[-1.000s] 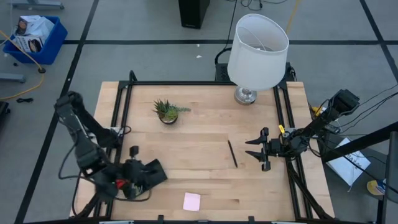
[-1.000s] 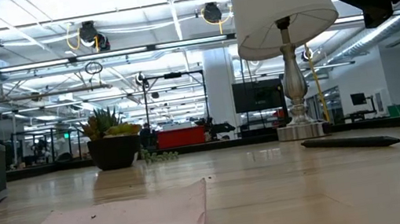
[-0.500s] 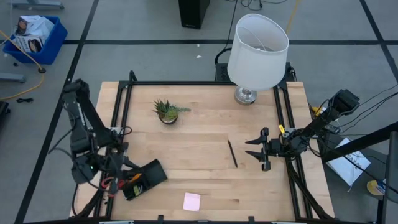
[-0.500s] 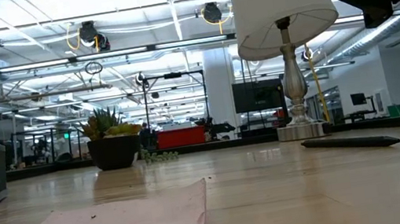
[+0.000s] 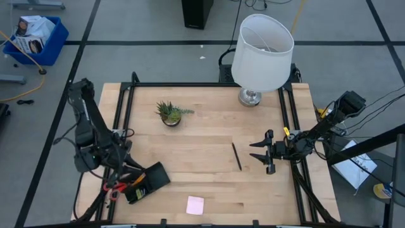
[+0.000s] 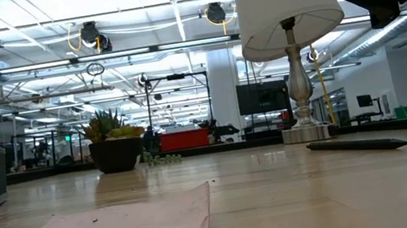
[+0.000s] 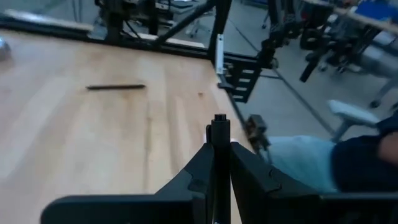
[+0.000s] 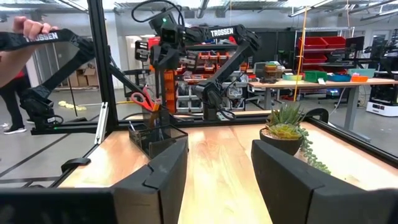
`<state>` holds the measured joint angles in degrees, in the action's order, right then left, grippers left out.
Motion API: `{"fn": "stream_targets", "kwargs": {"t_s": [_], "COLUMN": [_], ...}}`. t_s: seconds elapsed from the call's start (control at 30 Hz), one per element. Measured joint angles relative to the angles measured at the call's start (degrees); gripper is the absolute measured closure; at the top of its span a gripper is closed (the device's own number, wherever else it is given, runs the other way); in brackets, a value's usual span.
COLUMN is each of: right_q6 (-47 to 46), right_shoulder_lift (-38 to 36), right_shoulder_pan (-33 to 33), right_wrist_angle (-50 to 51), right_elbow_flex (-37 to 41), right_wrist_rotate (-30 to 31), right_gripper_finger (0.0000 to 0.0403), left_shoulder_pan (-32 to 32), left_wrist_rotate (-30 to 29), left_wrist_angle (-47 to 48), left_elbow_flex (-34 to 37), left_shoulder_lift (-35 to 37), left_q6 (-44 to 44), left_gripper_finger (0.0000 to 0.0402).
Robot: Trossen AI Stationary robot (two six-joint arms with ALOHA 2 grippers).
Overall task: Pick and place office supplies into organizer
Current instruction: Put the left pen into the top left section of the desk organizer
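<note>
The black organizer (image 5: 150,180) stands near the table's front left, with red-handled scissors (image 5: 114,187) and orange pencils sticking out of it. My left gripper (image 5: 126,168) hovers just left of it, fingers together in the left wrist view (image 7: 219,134). It holds a slim black pen-like thing. A thin black pen (image 5: 236,156) lies flat right of centre. A pink sticky-note pad (image 5: 195,204) lies flat by the near edge. My right gripper (image 5: 262,152) waits open near the table's right edge, level, pointing at the pen.
A small potted plant (image 5: 169,113) stands left of centre toward the back. A white-shaded lamp (image 5: 261,50) rises at the back right. A black frame rail (image 5: 126,107) runs along the table's sides. Bare wood lies between the pen, the pad and the organizer.
My left gripper has drawn back from above the organizer toward the table's left edge, and the arm has folded up behind it. It has tipped up from a steep downward slant to nearly level. The organizer and its contents have stayed where they were.
</note>
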<state>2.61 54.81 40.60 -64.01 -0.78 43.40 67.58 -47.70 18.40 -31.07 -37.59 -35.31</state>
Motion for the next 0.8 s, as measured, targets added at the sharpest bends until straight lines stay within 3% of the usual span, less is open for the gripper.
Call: {"fn": "stream_targets", "kwargs": {"t_s": [0.17,0.47,0.7,0.8], "right_q6": [0.0,0.0,0.0,0.0], "right_shoulder_lift": [0.0,0.0,0.0,0.0], "right_shoulder_pan": [0.0,0.0,0.0,0.0], "right_wrist_angle": [0.0,0.0,0.0,0.0], "right_elbow_flex": [0.0,0.0,0.0,0.0], "right_wrist_rotate": [0.0,0.0,0.0,0.0], "right_gripper_finger": [0.0228,0.0231,0.0227,0.0230], "left_shoulder_pan": [-0.4,-0.5,-0.5,-0.5], "left_wrist_rotate": [3.1,2.6,10.1,10.2], "left_wrist_angle": [-2.0,-1.8,-4.8,-5.5], "left_elbow_flex": [2.6,6.5,6.6,6.6], "left_shoulder_lift": [0.2,0.2,0.2,0.2], "left_q6": [-2.3,-2.0,-0.6,-0.4], "left_gripper_finger": [0.0355,0.0355,0.0355,0.0355]}}
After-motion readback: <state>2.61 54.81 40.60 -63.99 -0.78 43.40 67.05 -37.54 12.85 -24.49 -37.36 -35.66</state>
